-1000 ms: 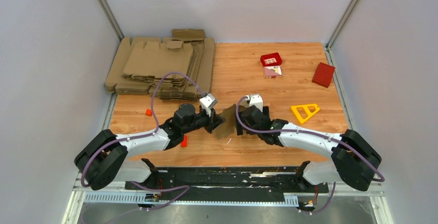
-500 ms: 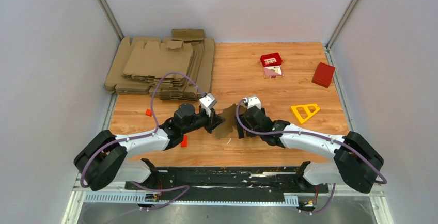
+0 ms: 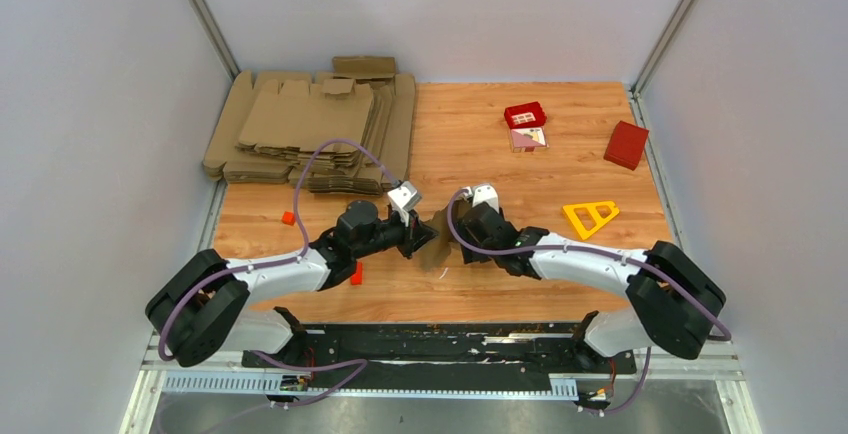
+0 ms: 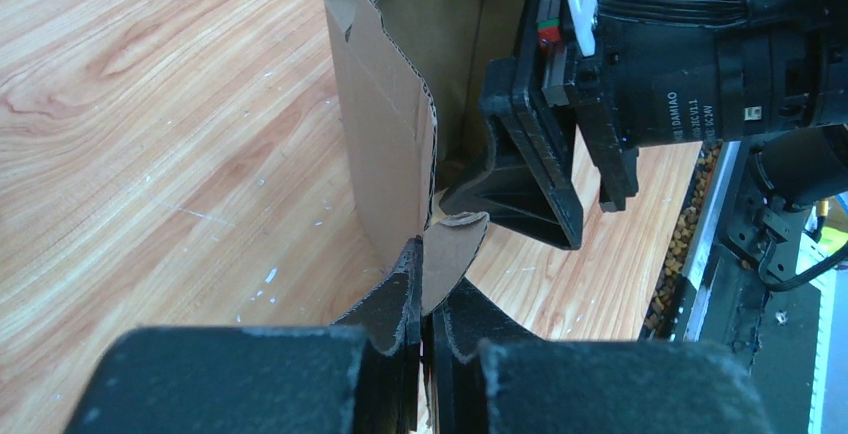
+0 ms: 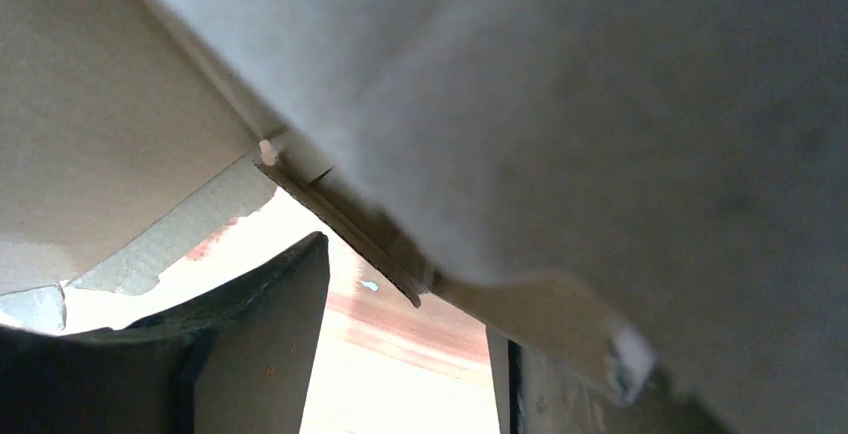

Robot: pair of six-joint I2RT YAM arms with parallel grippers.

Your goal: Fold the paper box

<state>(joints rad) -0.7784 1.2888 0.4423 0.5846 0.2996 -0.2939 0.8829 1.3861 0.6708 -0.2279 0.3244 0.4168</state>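
We're reading the table (image 3: 470,144) L to R. At the far L corner a pile of flat cardboard blanks (image 3: 310,124) is lying spread out in overlapping layers. Nearer us, a small orange block (image 3: 287,218) is lying by the L edge, and a red block (image 3: 356,274) is sitting just beside the L arm.

Mid-table, toward the front, the L gripper (image 4: 425,289) is pinching hard on a rounded flap of the paper box (image 4: 385,124), w/ only cardboard btw its tips. The box is standing on the wood btw the two grippers. It's half formed: walls up, one end gaping open, a jagged-cut flap hanging at the mouth. Reaching into that open end is one finger (image 4: 535,169) of the R gripper (image 5: 405,339). On its own wrist cam, the R jaws are standing part-way apart w/ a panel edge passing btw them and wood showing through the gap, so they aren't clamping. We can't tell whether a pad is touching the panel.

Further R, at the back, a small red tray (image 3: 525,114) w/ compartments is sitting; what's lying in its cells is too small to tell. A pinkish card (image 3: 528,139) is lying just in front of it. A yellow triangle frame (image 3: 589,206) is lying flat, R of the grippers. A red box (image 3: 626,144) is sitting skewed near the R edge; contents not visible.
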